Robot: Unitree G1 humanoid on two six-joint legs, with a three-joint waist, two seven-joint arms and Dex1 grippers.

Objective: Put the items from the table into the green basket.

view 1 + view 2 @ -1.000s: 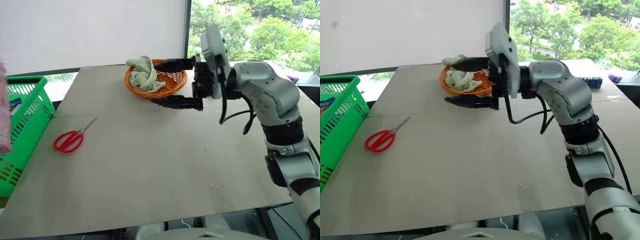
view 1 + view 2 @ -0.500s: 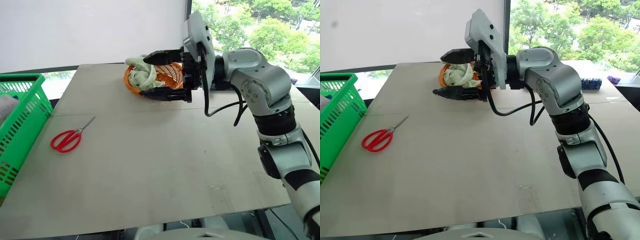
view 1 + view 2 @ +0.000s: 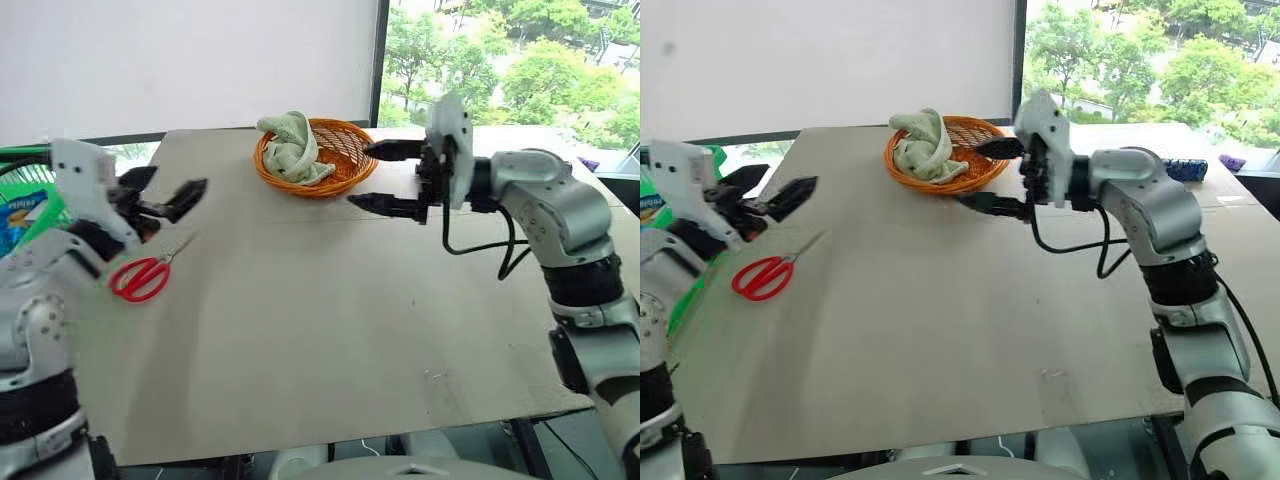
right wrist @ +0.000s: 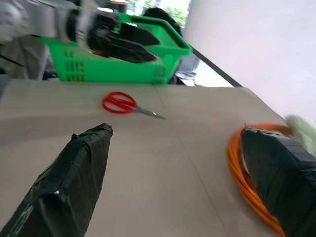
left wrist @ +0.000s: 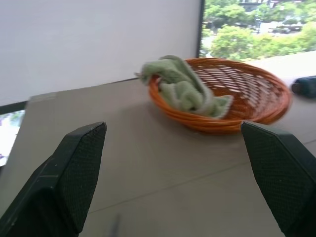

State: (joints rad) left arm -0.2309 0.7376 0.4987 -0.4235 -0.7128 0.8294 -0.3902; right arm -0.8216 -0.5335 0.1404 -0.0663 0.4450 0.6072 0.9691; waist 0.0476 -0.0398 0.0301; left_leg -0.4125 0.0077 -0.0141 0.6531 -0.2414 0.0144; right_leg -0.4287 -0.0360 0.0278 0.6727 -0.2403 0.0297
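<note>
Red scissors on table, left tool open above

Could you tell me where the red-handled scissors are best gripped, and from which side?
Probably at the red handles, coming down from above. The scissors lie flat and closed on the table, so the thin blades give little to pinch, while the looped handles are the thickest part. The open left gripper hovers nearest.

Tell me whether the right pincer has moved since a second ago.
Yes. The right pincer, open and empty, has swung to the robot's right, from in front of the orange wicker basket to just off its right rim.
</note>
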